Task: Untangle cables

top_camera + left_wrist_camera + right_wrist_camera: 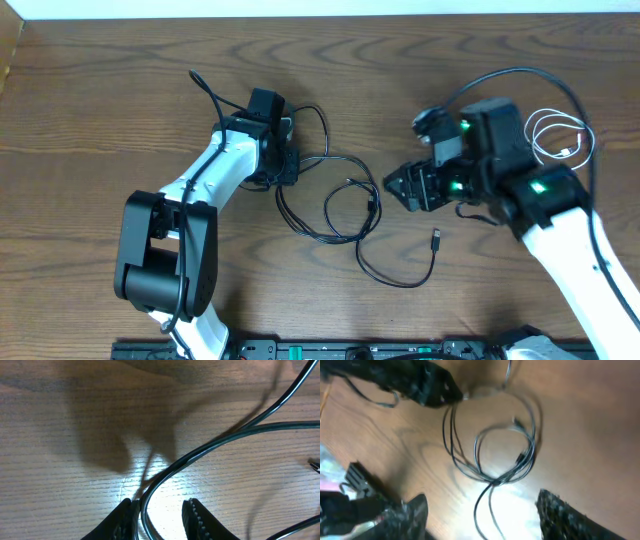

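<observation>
- Wooden table [100, 80] carried both arms and both cords.
- Left arm [190, 190] reached from the near left toward the far middle; right arm [560, 220] came in from the near right.
- Black cable [330, 238] lay mid-table in overlapping loops between the two grippers. One run arced to the near side and ended in a small plug [437, 237], just near of the right gripper.
- White cable [562, 138] sat coiled at the far right, beside the right arm and behind its gripper, well apart from the black loops.
- Left gripper [160, 520] was low over the table at the left edge of the loops. Its jaws stood apart, with a strand of the black cable [225, 437] running between them, close to the left finger [120, 520]. The gap was wider than the strand, so no pinch.
- Right gripper [485, 520] had its jaws spread wide with nothing between them. Black loops [530, 445] lay on the table ahead of the fingertips, untouched.
</observation>
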`<action>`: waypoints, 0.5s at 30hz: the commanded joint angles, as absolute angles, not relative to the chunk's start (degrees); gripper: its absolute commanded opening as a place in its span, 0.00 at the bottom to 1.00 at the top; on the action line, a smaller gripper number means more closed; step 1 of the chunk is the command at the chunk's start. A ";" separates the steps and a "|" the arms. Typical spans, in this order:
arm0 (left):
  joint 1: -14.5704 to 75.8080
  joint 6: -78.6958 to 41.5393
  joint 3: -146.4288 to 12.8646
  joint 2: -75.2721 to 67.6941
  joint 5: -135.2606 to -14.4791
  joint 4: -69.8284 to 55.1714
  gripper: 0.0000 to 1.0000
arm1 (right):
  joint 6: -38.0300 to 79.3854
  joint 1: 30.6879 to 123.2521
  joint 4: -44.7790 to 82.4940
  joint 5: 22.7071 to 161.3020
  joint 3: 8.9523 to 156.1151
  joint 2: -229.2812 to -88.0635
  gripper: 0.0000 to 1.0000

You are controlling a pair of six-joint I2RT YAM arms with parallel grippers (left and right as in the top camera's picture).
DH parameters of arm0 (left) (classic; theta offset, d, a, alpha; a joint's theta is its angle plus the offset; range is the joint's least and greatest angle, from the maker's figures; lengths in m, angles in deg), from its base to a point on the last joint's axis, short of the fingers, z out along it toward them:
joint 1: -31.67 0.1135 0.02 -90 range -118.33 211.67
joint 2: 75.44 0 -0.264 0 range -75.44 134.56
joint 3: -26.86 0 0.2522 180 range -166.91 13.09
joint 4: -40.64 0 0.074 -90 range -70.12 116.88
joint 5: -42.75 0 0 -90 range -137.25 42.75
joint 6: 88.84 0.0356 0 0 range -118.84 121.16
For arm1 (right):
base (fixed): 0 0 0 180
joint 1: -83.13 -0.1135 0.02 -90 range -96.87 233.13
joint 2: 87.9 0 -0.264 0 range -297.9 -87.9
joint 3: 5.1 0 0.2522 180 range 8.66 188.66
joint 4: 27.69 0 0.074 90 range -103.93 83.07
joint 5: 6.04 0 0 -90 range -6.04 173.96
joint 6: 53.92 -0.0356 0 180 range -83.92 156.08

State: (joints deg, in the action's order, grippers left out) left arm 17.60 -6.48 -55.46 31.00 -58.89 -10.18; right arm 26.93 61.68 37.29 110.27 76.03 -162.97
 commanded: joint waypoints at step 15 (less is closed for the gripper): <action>17.78 -6.39 -55.37 31.74 -58.13 -10.22 0.35 | 5.97 52.63 38.28 117.15 76.03 -190.64 0.37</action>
State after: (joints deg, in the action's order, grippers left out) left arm 17.60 -6.48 -55.46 31.00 -58.89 -10.18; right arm 12.92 54.16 38.65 115.77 76.01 -188.06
